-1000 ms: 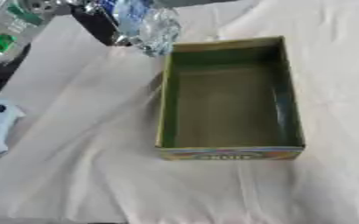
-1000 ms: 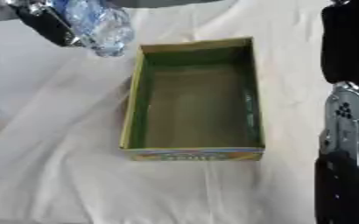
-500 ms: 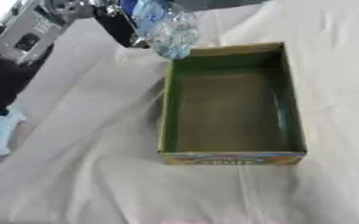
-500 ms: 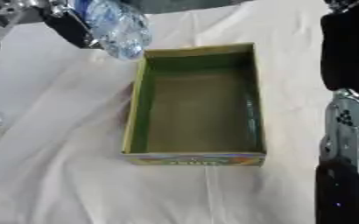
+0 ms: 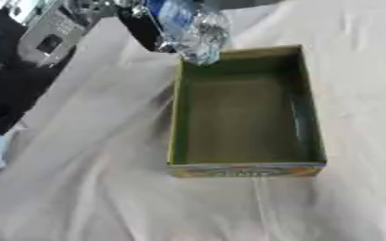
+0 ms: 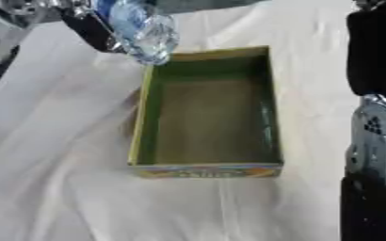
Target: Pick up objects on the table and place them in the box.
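The robot's black left hand point(image 5: 143, 28) has its fingers wrapped around a clear, crinkly plastic bottle with a blue label point(image 5: 188, 29). It holds the bottle in the air over the far left corner of the open green cardboard box point(image 5: 176, 117), I think so it can drop in. The bottle is tilted, its lower end pointing down toward the box.

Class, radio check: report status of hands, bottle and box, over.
Left hand curled round clear bottle, at the box's far-left corner. Box open, looks empty. Right hand visible at right edge; nothing blocking.
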`<state>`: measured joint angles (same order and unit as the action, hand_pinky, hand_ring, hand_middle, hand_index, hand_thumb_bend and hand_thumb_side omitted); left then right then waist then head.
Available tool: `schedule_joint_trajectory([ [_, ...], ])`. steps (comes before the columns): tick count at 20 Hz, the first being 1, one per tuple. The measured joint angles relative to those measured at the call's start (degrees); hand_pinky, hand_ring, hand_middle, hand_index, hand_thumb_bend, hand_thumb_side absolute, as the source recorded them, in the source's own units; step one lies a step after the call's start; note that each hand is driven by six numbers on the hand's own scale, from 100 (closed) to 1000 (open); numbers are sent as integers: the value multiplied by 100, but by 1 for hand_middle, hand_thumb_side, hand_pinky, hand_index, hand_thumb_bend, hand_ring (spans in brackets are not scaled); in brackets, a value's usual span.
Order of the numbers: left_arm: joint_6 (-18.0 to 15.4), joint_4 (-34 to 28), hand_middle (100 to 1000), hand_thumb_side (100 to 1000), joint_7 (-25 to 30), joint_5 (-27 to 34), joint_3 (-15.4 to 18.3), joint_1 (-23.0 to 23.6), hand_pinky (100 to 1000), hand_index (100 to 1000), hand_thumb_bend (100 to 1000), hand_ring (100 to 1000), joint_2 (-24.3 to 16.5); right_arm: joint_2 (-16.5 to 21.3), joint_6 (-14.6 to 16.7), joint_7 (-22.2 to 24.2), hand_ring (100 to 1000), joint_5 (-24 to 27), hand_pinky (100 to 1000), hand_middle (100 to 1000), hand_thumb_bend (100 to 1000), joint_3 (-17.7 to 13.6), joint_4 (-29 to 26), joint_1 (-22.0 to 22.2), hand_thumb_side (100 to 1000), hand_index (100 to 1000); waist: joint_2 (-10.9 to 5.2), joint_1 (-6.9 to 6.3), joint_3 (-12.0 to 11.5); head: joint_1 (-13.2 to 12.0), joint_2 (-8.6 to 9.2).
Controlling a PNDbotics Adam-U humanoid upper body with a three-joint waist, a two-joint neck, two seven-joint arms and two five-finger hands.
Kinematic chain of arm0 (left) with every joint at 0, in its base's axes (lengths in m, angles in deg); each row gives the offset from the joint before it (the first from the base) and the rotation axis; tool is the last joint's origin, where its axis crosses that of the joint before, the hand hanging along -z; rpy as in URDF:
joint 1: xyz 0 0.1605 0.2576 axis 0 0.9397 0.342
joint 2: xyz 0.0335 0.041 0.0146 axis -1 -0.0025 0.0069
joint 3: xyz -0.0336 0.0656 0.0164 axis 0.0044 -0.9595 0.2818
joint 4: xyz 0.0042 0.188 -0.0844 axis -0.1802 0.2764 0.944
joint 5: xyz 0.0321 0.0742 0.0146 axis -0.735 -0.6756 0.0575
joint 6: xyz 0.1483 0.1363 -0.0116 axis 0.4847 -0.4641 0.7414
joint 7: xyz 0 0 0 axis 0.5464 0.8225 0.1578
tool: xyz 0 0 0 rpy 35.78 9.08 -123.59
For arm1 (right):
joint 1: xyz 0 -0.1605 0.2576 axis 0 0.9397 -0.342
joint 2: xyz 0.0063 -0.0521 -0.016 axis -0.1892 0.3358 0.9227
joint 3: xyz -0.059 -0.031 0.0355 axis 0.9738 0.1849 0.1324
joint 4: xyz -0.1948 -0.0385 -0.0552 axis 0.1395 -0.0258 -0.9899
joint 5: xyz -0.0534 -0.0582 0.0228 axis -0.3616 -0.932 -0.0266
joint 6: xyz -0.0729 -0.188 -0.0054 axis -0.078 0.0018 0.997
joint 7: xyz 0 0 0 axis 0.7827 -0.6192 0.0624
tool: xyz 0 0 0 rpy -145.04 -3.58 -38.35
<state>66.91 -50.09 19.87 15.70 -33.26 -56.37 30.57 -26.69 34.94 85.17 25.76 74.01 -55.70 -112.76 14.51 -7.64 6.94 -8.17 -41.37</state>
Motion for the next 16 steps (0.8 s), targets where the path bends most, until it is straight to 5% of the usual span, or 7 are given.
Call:
schedule_joint_trajectory([
  [16,6,133,608,132,51,357,-275,-157,100,393,103,187,518,-177,294,-328,764,-53,668,837,100,105,0,-347,1000,898,-70,4,129,-51,-89],
])
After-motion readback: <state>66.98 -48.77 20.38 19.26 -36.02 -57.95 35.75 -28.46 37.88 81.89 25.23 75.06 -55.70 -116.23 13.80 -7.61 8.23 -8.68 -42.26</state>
